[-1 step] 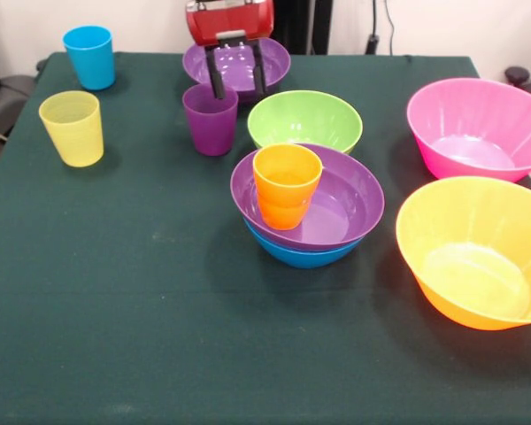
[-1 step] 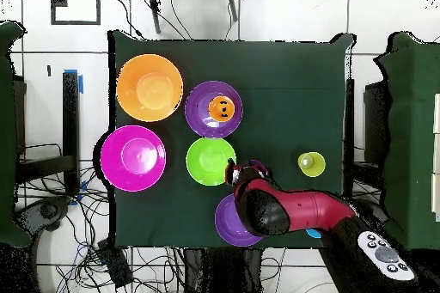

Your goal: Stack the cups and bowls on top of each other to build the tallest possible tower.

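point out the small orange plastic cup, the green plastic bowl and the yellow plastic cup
small orange plastic cup (image 1: 286, 181), front view, on its outer wall just below the rim
round green plastic bowl (image 1: 304, 118), front view, on its inner wall
small yellow plastic cup (image 1: 73, 133), front view, on the middle of its side wall

Orange cup (image 1: 287, 184) sits in purple bowl (image 1: 345, 205).
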Tool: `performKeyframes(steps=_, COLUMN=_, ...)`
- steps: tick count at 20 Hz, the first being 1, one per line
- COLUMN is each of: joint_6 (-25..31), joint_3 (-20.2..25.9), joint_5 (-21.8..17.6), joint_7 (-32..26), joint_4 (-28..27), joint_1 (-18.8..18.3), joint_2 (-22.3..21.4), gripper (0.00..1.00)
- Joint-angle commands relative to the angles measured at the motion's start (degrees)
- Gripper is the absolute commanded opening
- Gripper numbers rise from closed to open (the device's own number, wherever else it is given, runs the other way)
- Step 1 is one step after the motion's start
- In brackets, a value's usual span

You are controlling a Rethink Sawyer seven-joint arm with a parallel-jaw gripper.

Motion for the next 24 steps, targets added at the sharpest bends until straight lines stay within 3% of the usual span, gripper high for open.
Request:
performKeyframes(steps=1, joint_6=-1.66, joint_3=3.04, joint_5=-3.08, joint_7=3.18, joint_4=1.32, joint_1=-1.39, joint_2=3.65, gripper=1.00)
performKeyframes(steps=14, joint_6=-4.25, joint_3=1.25, joint_5=-6.24, joint_7=2.56, joint_4=-0.34, joint_1=-2.39, joint_2=7.21, gripper=1.00)
performKeyframes(steps=24, joint_6=-6.91, joint_3=-3.02, joint_5=-7.21, joint_7=3.73, joint_4=-1.01, joint_1=1.61, joint_2=6.58, gripper=1.00)
